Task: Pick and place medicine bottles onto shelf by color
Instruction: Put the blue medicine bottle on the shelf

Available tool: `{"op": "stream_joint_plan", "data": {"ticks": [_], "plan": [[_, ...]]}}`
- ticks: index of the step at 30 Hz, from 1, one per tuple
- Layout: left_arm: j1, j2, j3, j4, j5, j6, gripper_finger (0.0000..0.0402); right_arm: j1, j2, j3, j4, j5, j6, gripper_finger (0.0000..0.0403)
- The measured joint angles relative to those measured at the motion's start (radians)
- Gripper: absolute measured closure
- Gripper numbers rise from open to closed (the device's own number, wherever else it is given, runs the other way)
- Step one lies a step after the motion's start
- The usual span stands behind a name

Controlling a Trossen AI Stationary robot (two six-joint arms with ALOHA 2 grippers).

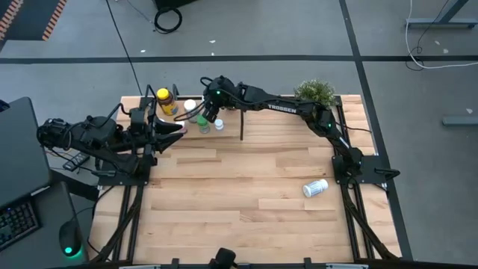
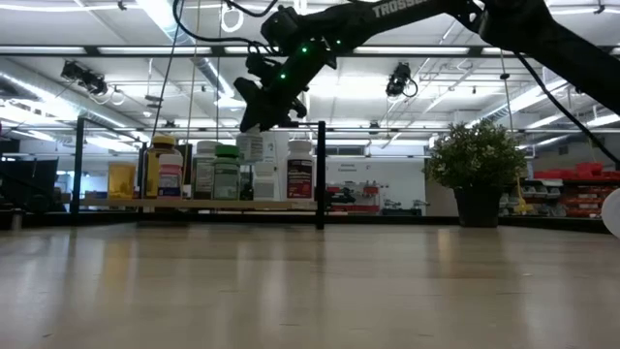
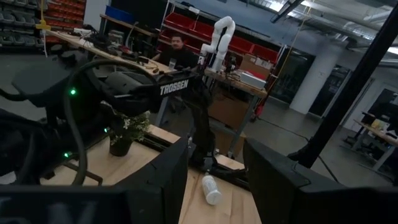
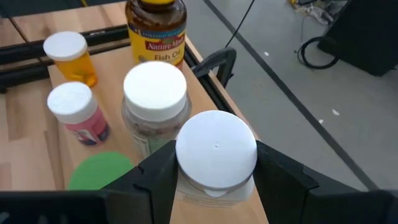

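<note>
My right gripper (image 4: pixel 216 163) reaches over the shelf (image 1: pixel 224 138) at the table's far left and is shut on a white-capped medicine bottle (image 4: pixel 216 148). Beside it several bottles stand on the shelf board (image 2: pixel 228 205): a yellow-capped amber one (image 1: pixel 163 101), a small orange one (image 4: pixel 69 57), a pink-labelled one (image 4: pixel 79 113), a white-capped one (image 4: pixel 155 93) and a green-capped one (image 4: pixel 99 172). Another white bottle (image 1: pixel 315 187) lies on its side on the table at the right. My left gripper (image 1: pixel 179 128) waits open at the shelf's left end, nothing between its fingers. My right gripper pinches the bottle between its two fingers, at the bottle's upper sides just under the white cap (image 4: pixel 184 185). The fingers slant down from the table's right side. The bottle (image 2: pixel 250 147) stands upright in the hold, lifted clear above the shelf board, but its lower part is still below the tops of the taller bottles.
A small green potted plant (image 1: pixel 315 92) stands at the far right. Black upright posts (image 2: pixel 321 174) rise at the shelf's corners close to the held bottle. The middle and near part of the plank tabletop (image 1: pixel 246 217) lies bare.
</note>
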Motion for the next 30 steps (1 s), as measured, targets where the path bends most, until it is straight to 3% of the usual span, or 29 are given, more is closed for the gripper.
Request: {"op": "stream_joint_plan", "data": {"ticks": [13, 30], "plan": [[0.000, 0.000, 0.000, -0.003, 0.000, 0.008, 0.0239, 0.000, 0.000, 0.000, -0.069, -0.009, 0.043, 0.0210], [0.000, 0.000, 0.000, 0.003, 0.000, 0.007, 0.0239, -0.016, -0.002, -0.037, -0.096, 0.030, 0.254, 0.0209]]}}
